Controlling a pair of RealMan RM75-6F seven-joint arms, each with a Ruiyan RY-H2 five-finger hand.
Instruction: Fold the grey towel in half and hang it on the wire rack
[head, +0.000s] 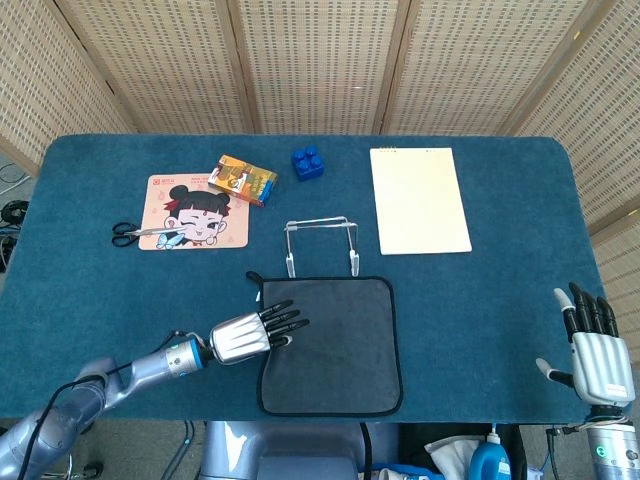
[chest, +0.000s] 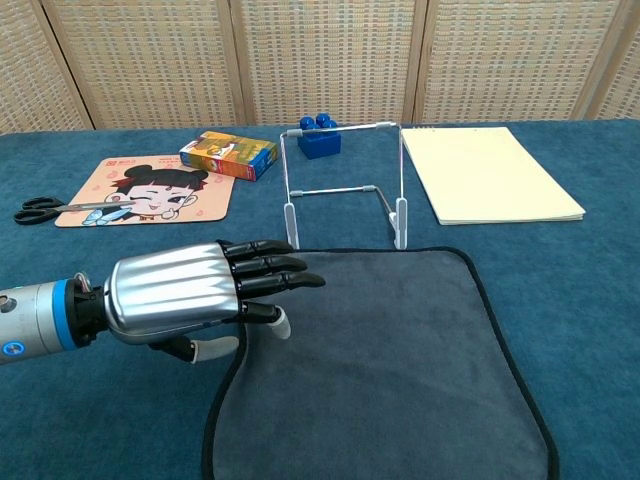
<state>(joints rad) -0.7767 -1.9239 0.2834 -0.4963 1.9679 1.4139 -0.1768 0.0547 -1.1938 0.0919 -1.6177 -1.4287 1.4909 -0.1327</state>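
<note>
Grey towel (chest: 380, 350): matt cloth, showing a dark stitched hem. Wire rack (chest: 345, 180): thin bare metal, gleaming. Tabletop (head: 500, 300): wearing napped blue fabric. Left hand (chest: 190, 295): showing ribbed silvery metal, black fingers (chest: 275, 265).

We count 1 grey towel (head: 331, 343), 1 wire rack (head: 321, 243), 1 pair of scissors (head: 139, 233), 1 cartoon mat (head: 196, 211), 1 small printed box (head: 242, 179), 1 blue block (head: 307, 162), 1 notepad (head: 419, 199) and 2 hands (head: 240, 336) (head: 598, 358).
</note>
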